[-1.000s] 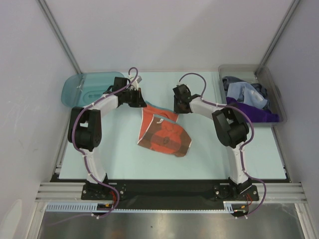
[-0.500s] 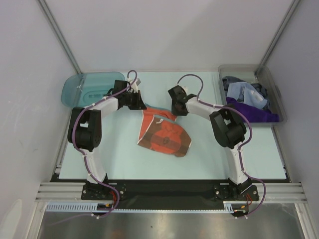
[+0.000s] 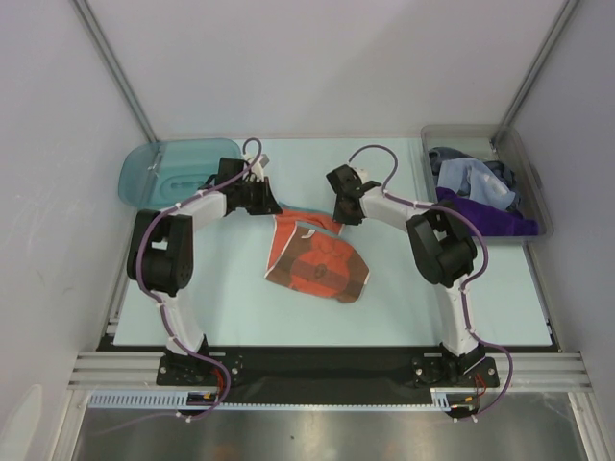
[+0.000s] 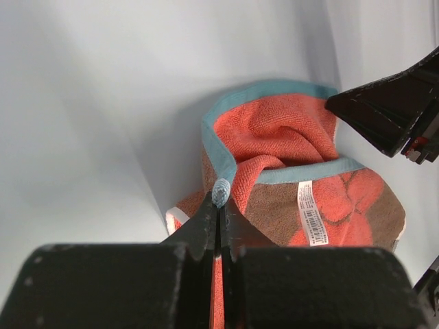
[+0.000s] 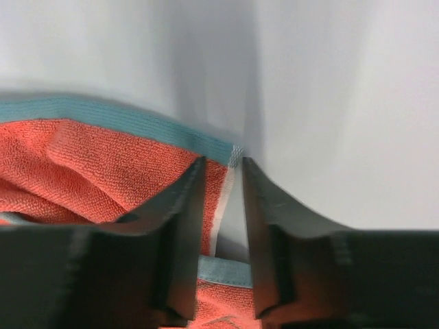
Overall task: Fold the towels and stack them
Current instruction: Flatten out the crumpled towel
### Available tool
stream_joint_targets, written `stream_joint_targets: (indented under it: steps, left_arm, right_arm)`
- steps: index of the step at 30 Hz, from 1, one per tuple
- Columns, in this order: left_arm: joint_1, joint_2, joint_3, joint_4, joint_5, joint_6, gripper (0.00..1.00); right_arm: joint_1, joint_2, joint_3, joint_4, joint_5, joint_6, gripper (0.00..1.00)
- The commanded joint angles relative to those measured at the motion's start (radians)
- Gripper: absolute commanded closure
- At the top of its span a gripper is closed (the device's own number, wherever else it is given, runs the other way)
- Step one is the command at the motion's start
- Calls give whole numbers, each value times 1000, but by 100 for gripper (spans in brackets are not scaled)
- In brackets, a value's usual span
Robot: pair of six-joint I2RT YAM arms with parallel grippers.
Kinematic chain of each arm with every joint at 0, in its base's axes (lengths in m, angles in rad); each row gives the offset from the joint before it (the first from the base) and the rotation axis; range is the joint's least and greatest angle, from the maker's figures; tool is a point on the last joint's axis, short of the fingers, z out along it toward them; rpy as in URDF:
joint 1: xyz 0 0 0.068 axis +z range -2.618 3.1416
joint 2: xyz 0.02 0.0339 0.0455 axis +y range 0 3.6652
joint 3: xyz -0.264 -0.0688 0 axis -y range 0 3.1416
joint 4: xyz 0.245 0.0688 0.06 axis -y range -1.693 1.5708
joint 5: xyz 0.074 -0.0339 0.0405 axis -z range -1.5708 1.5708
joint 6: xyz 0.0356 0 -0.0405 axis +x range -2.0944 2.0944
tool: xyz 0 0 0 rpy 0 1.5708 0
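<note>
Pale table: orange towel, one corner pinched tight in left gripper, another between narrowly parted fingers of right gripper.

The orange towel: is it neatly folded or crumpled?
Crumpled: the orange towel lies bunched and lopsided, one teal edge pinched by the left gripper.

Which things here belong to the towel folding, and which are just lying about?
Job: orange-brown towel; grey-blue towel; purple towel. The last two sit in the clear grey bin.
Lying about: teal tray; the clear grey bin itself, which only holds towels.
</note>
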Motion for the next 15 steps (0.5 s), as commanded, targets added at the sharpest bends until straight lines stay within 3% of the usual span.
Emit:
stream_joint_targets:
  steps: [1, 4, 8, 15]
  left_arm:
    - [-6, -63, -12, 32, 4, -18, 100]
    - [-7, -64, -14, 35, 6, -24, 100]
    - [-9, -93, -20, 44, 17, -44, 100]
    - [-24, -276, -60, 98, 51, -82, 100]
  right_arm:
    - [-1, 51, -36, -94, -52, 39, 71]
    - [-9, 45, -49, -60, -58, -7, 88]
    - [-48, -37, -104, 57, -104, -120, 100]
    - [-84, -391, -234, 192, -95, -320, 100]
